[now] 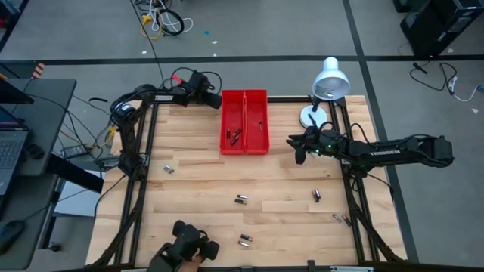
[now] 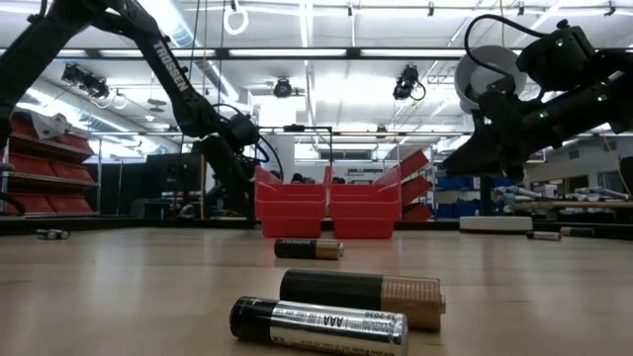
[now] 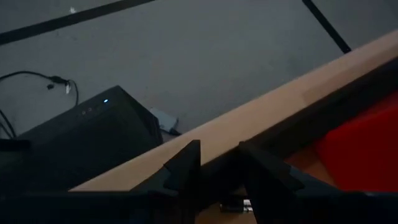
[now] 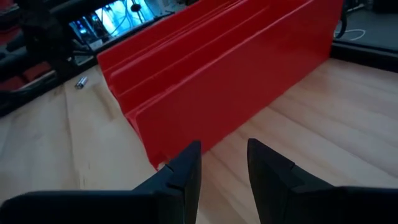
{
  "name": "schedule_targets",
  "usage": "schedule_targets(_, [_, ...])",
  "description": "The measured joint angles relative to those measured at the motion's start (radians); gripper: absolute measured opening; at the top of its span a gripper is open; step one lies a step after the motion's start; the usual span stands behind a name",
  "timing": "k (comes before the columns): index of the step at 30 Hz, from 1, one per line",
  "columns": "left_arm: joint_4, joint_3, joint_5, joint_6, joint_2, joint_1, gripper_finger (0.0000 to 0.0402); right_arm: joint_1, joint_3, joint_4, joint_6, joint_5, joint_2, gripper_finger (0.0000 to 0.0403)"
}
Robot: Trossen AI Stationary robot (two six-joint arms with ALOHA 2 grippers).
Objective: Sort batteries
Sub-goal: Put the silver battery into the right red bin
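The red bin point(image 1: 244, 121) sits at twelve o'clock on the table point(image 1: 197, 181), a few batteries already in its left compartment. The remaining batteries point(image 1: 242, 200) lie scattered from nine through six to four o'clock. The right gripper point(image 1: 299, 147) hovers just beside the bin at two o'clock, its fingers point(image 4: 186, 171) slightly parted with nothing between them. The left gripper point(image 1: 217, 99) rests at eleven o'clock by the bin's far corner, its fingers point(image 3: 186, 165) also parted and empty. Judged from this, a drop looks finished; next, the right arm should swing toward four o'clock and descend over a loose battery.
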Motion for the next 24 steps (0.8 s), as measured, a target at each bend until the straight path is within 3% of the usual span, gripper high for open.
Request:
schedule_targets(18, [-0.039, -0.001, 0.027, 0.079, -0.063, -0.001, 0.0126, 0.000, 0.000, 0.006, 0.005, 0.011, 0.000, 0.0117])
schedule_targets(24, [-0.104, -0.001, 0.027, 0.093, -0.054, -0.007, 0.0098, -0.001, 0.000, 0.006, 0.001, 0.011, 0.000, 0.0117])
